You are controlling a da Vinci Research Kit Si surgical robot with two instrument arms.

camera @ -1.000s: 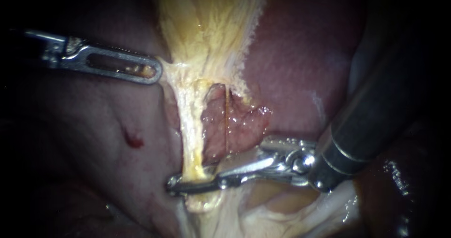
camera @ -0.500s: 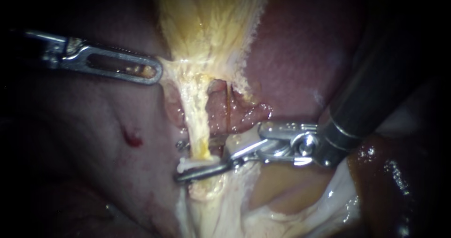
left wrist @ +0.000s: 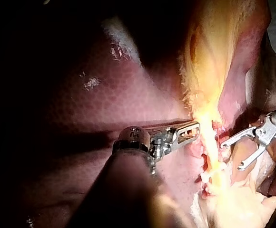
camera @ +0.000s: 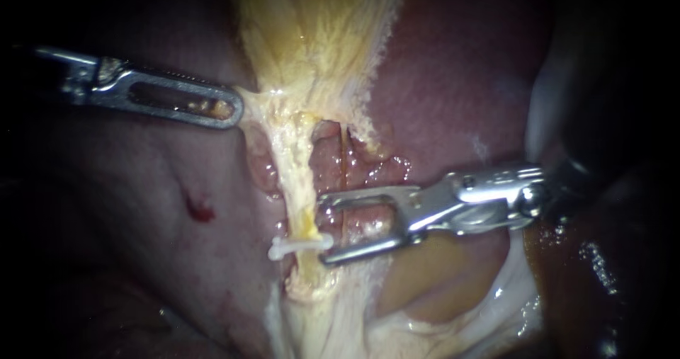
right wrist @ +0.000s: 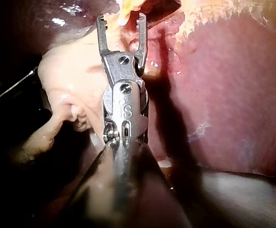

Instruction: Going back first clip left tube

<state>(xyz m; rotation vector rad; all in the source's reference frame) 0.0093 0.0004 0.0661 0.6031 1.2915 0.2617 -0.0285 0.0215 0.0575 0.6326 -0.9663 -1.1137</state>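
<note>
My left instrument (camera: 230,111) has long, shiny silver jaws with a long slot down the middle, tiny teeth along the edge and a small silver joint behind. My right instrument (camera: 324,230) has two thin silver jaws like a fork, round pins at its joint, and a thick dark rod behind.

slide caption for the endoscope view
Right instrument, jaws open, beside the white clip on the tube; left instrument shut on tissue
</note>
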